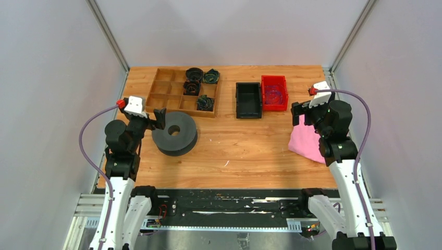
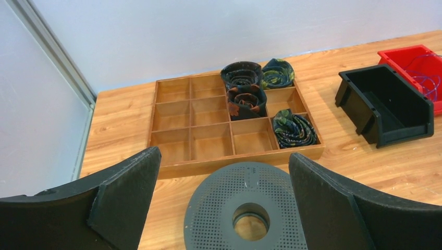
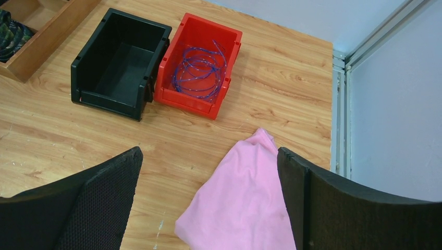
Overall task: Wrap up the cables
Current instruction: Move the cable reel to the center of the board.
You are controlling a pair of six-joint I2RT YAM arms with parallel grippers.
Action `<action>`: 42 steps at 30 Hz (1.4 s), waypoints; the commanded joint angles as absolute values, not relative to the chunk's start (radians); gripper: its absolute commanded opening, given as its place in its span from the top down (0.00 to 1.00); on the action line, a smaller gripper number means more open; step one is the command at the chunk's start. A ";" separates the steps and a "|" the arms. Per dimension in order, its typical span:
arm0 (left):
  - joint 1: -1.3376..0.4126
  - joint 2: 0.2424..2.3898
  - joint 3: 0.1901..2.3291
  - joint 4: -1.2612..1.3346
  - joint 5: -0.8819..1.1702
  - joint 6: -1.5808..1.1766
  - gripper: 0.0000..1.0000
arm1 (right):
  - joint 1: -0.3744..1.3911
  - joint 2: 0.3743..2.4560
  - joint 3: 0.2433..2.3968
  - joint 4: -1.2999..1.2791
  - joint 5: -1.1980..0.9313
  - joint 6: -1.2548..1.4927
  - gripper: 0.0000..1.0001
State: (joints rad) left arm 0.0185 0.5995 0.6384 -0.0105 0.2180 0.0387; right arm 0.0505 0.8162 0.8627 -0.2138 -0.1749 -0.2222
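The cables (image 3: pixel 198 70) are a loose coil of thin blue wire lying in the red bin (image 3: pixel 200 107), also visible as cables (image 1: pixel 274 94) from above. The big grey spool (image 1: pixel 174 133) lies flat on the table's left side. My left gripper (image 1: pixel 154 121) hovers open just above and left of the spool (image 2: pixel 219 213), nothing between its fingers (image 2: pixel 125 192). My right gripper (image 3: pixel 209 152) is open above the pink cloth (image 3: pixel 245 192), a short way in front of the red bin.
A wooden divided tray (image 1: pixel 166 89) at the back left holds several small dark coiled bundles (image 1: pixel 205 103). A black bin (image 1: pixel 248 100) stands next to the red bin (image 1: pixel 274 79). The pink cloth (image 1: pixel 307 143) lies near the right edge.
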 commanded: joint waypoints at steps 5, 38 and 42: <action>0.030 0.612 0.679 -0.044 0.226 0.059 0.02 | 0.064 0.806 0.871 -0.215 -0.172 -0.242 0.01; -0.307 1.134 0.854 -0.531 0.217 0.270 0.02 | 0.063 0.893 0.826 -0.204 -0.254 -0.296 0.01; -0.311 1.215 0.879 -0.553 0.225 0.241 0.02 | 0.064 0.897 0.823 -0.201 -0.245 -0.295 0.01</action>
State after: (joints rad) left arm -0.3012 1.1595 0.8291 -0.5137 0.2382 0.2764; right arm 0.0505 0.8959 0.8360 -0.2146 -0.2432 -0.2813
